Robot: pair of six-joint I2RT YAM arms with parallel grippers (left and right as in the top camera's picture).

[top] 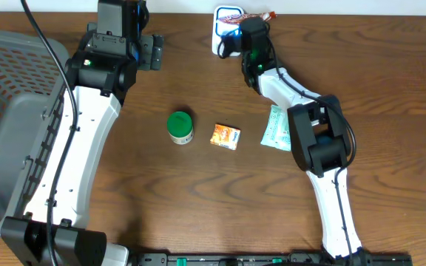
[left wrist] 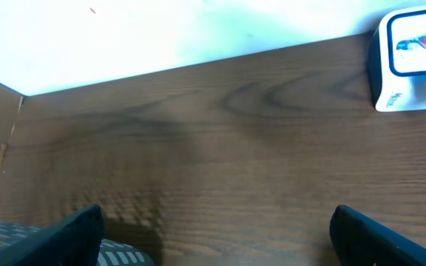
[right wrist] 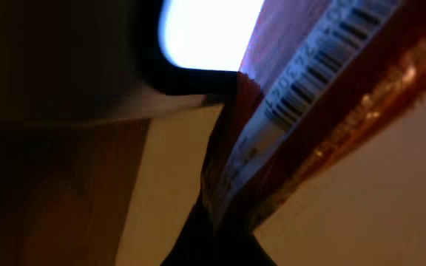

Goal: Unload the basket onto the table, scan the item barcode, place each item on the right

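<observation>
One barcoded packet (right wrist: 309,89) clamped in right claw (top: 237,28) (left claw (left wrist: 213,233) apart); one jar (top: 180,127), one box (top: 225,136), one pouch (top: 274,129).

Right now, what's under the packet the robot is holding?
The scanner. Its white edge and blue window peek out beside the packet, which has its barcode showing. The right gripper and the packet cover the rest of the scanner's face, so that part cannot be seen.

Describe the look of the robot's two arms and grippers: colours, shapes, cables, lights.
Both arms have smooth white shells joined by bulky black joints. The left arm carries a thin black cable and a small green light; the right arm also shows a green glow. The left gripper and right gripper are black and blocky.
</observation>
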